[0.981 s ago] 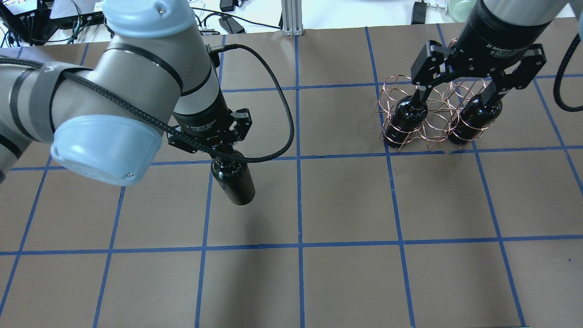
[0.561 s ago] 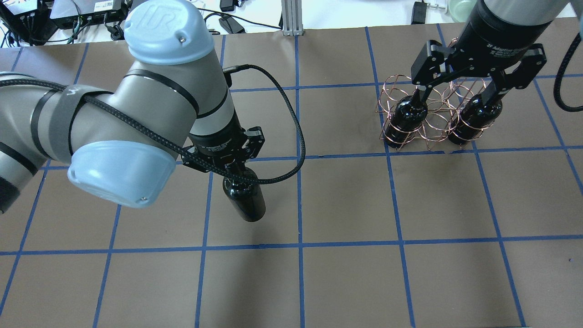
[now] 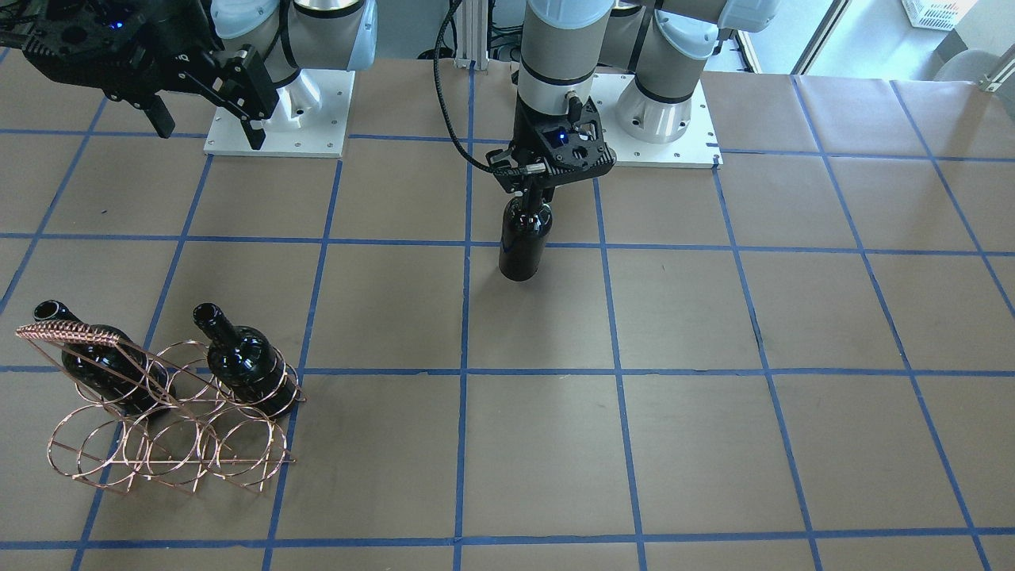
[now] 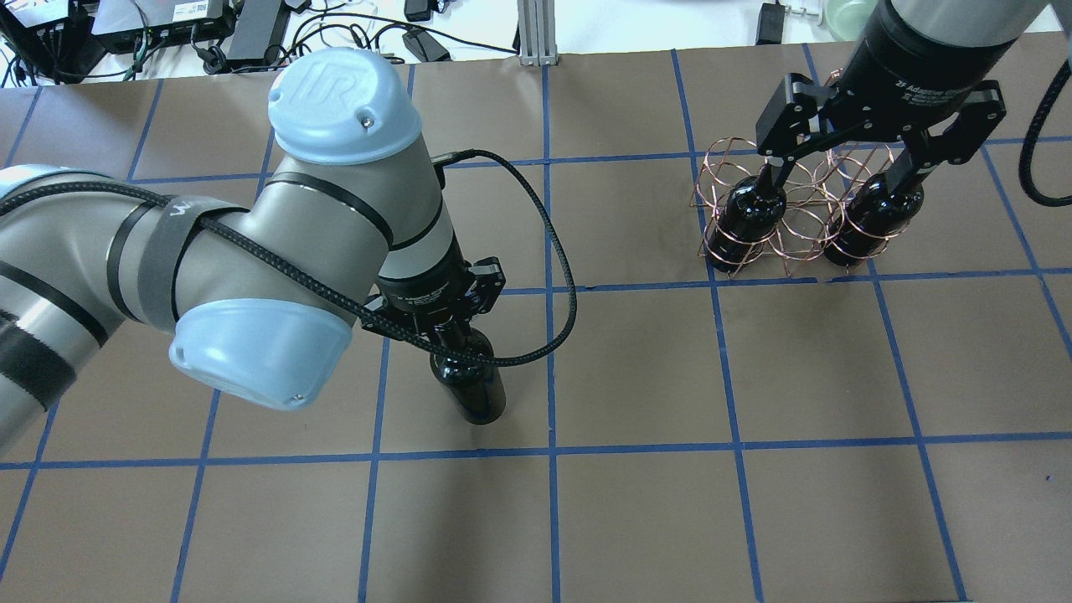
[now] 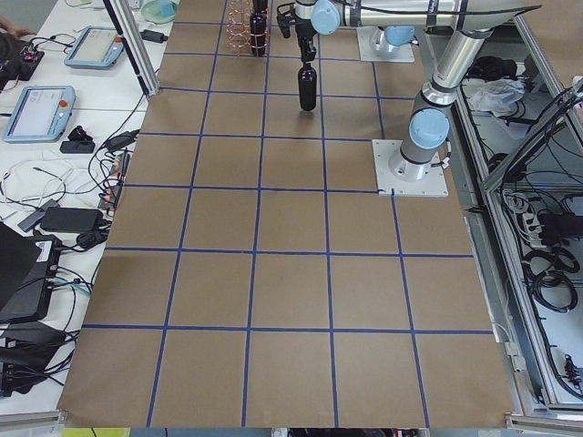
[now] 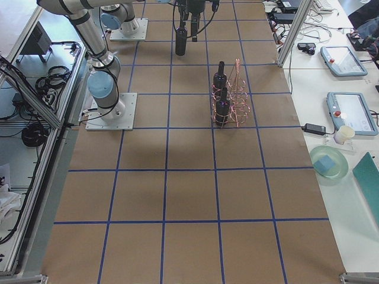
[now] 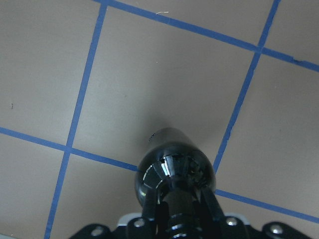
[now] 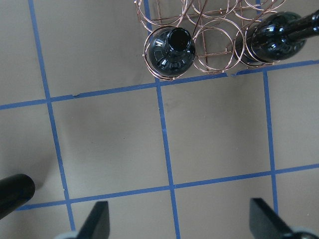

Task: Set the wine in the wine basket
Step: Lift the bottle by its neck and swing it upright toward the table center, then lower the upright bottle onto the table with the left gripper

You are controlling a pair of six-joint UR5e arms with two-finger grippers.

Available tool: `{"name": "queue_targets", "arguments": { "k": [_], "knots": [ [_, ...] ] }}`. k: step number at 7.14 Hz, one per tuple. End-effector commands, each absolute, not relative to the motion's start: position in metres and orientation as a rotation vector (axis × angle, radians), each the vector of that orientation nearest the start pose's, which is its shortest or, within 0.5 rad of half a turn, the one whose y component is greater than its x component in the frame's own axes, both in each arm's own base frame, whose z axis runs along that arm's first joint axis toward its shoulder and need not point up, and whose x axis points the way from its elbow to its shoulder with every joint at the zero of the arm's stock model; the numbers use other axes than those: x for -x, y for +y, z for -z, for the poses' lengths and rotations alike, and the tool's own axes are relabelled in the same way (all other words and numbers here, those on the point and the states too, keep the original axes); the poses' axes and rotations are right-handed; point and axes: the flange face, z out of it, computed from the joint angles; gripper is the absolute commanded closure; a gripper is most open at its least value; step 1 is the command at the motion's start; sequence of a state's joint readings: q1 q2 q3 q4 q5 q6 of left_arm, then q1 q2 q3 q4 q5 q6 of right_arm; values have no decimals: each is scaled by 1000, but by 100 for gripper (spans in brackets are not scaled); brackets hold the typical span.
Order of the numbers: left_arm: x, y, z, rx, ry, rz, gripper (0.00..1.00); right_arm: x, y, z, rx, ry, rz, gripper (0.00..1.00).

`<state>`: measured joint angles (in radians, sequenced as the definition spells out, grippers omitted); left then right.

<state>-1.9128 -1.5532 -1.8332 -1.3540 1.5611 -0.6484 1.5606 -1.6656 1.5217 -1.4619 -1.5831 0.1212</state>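
"Wine (image 4: pixel 469 381): where has it got to?"

"It's hanging upright from the left claw (image 4: pixel 448 328), which is clamped on its neck. Over the last second the arm has carried it across the desk (image 4: pixel 636 368) toward the robot's right."

"So it's closer to the wine basket (image 3: pixel 162 448)?"

"Closer sideways, yes, but well apart from it. The basket stands far over on the right side. I read this as the end of the carry stage, with the placing on the desk already begun."

"And the bottle relative to the claw?"

"Straight below it, body down, with the neck between the fingers. The wrist view looks down over its shoulder. It looks lifted, but I can't tell for sure that the base is clear of the desk."

"The other claw?"

"The right claw (image 4: pixel 836 177) hasn't moved. Its fingers are spread wide and hold nothing, and it hovers above the basket. One bottle (image 4: pixel 744 219) and another (image 4: pixel 871 218) already sit there, with what looks like a free ring between them."
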Motion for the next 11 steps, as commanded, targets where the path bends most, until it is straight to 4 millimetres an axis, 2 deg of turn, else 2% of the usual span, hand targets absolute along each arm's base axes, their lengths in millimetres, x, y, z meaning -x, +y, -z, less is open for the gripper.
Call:
{"name": "queue_targets", "arguments": {
  "k": [1, 2, 4, 11],
  "knots": [
    [286, -395, -386, 466, 3092, -51, 100, -127, -453, -545, -208, 3145, 54, 0],
    [286, -395, -393, 468, 3108, -7, 100, -128, -452, -546, -208, 3144, 57, 0],
    [289, -402, -392, 466, 3127, 54, 100, -127, -452, -542, -210, 3143, 44, 0],
    [290, -398, -377, 465, 3120, 6, 100, -128, -452, -542, -208, 3142, 44, 0]
  ]
}}
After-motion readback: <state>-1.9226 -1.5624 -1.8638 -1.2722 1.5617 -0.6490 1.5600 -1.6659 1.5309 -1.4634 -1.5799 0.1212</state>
